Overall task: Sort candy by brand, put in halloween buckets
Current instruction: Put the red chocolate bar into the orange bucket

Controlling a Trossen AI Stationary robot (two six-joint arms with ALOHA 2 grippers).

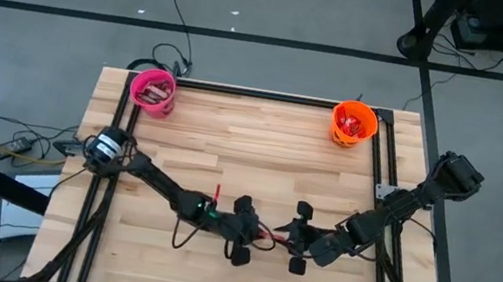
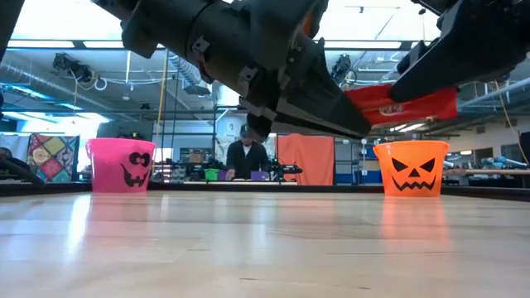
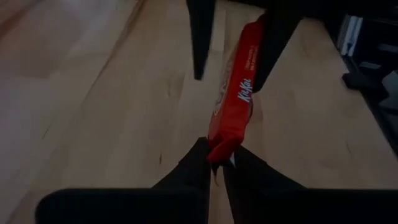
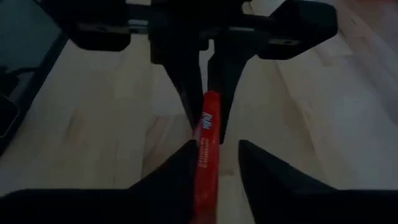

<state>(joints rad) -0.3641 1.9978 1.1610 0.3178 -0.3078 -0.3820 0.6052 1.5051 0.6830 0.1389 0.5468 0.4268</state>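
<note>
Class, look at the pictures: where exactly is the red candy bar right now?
The red candy bar hangs in the air above the table's near middle, pinched at one end by the left claw, its other end between the right claw's fingers, far from both buckets.

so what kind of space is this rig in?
Most likely a robotics lab or workshop. The wooden table stands on a grey floor strewn with cables, the low view shows exposed ceiling ducts, and a person works at a cluttered bench beyond the table.
</note>
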